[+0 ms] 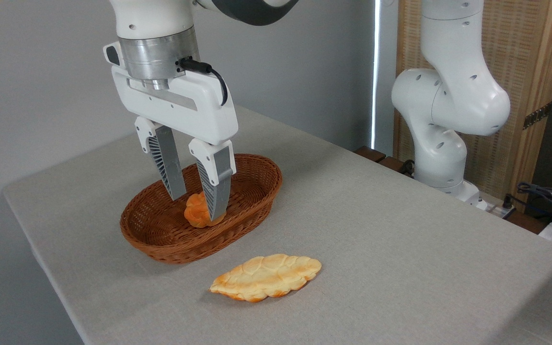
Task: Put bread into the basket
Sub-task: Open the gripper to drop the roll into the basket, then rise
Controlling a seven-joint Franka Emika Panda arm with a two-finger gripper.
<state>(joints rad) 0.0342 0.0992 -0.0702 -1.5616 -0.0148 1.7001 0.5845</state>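
On bench (pixel 400 249), wicker basket (pixel 252 201) w/ orange bun (pixel 193 214) inside, hand (pixel 197 201) lowered over it, fingers spread apart, right finger (pixel 216 184) in front of bun, flat pale loaf (pixel 266 277) just beside basket.

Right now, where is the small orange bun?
The bun lies inside the wicker basket at the left of the table, below the gripper's open fingers, behind the flat pale loaf.

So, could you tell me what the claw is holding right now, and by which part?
The claw is holding nothing; its fingers are open above the orange bun inside the basket.
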